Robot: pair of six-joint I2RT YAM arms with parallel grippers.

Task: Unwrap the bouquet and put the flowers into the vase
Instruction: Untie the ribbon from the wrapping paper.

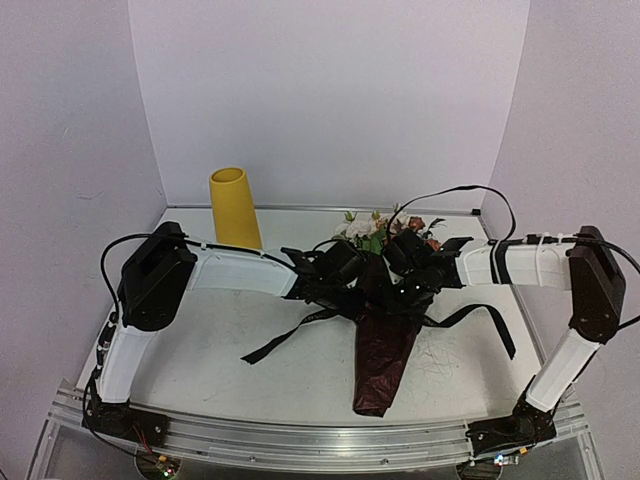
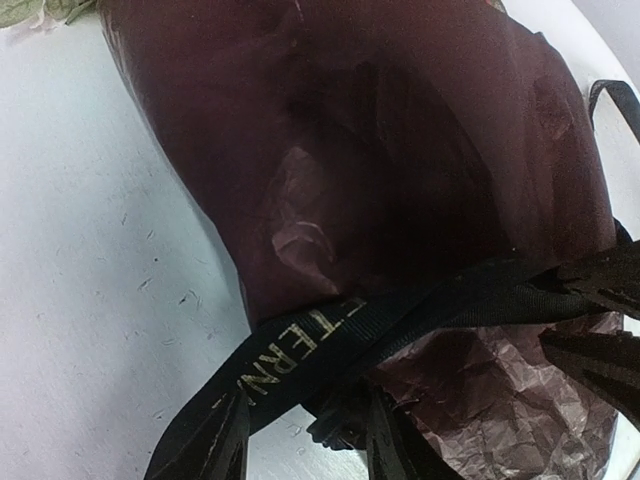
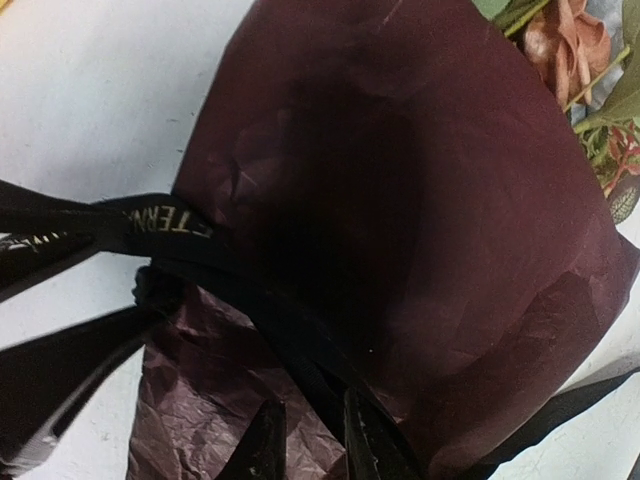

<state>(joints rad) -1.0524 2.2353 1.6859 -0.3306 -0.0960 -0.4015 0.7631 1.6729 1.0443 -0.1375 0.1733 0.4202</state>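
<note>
Bouquet: the bouquet (image 1: 385, 345) lies mid-counter (image 1: 200, 370), still wrapped, with its paper tip at 6 o'clock and the flowers (image 1: 365, 228) at 12 o'clock.
Ribbon: the black ribbon (image 2: 300, 350) crosses the red paper at the waist.
Left jaws: at the bouquet's 9 o'clock side, standing apart either side of the ribbon knot.
Right jaws: at its 3 o'clock side, nearly together with a ribbon strand between them; I cannot tell whether it is pinched.
Vase: the vase (image 1: 234, 207) is upright at 10 o'clock, well apart.
</note>
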